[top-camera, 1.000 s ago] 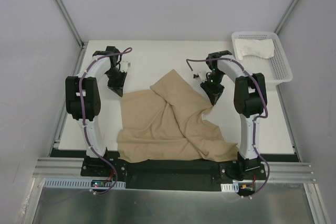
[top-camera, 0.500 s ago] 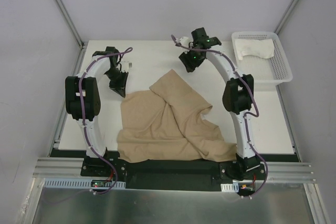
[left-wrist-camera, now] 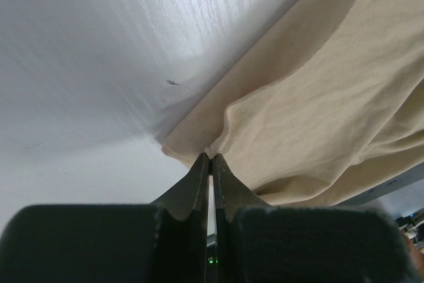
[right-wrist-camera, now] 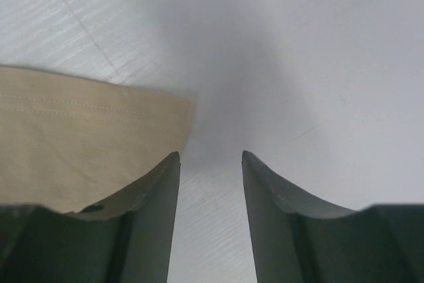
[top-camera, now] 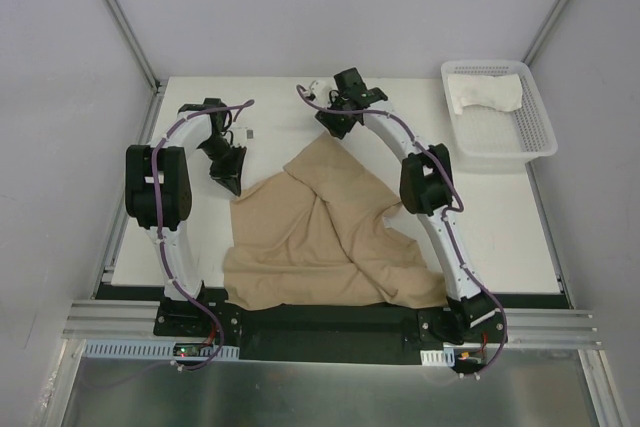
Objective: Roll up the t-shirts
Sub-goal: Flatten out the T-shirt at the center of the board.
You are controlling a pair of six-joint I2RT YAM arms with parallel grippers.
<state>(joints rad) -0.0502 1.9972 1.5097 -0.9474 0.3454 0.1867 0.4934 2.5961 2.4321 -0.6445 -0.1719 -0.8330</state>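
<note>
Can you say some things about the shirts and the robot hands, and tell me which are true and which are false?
1. The tan cloth t-shirt lies crumpled on the white table, not rolled. True.
2. The white cloth t-shirt lies on the table beside the tan one. False: it sits in the white plastic mesh basket.
3. The right gripper is open. True.
4. The left gripper is wide open. False: its fingers are closed together at the tan t-shirt's edge.

top external: looking down over whole desk [top-camera: 520, 217] from near edge | both wrists: pointing close at desk, sharing tan t-shirt [top-camera: 300, 237] edges with top
</note>
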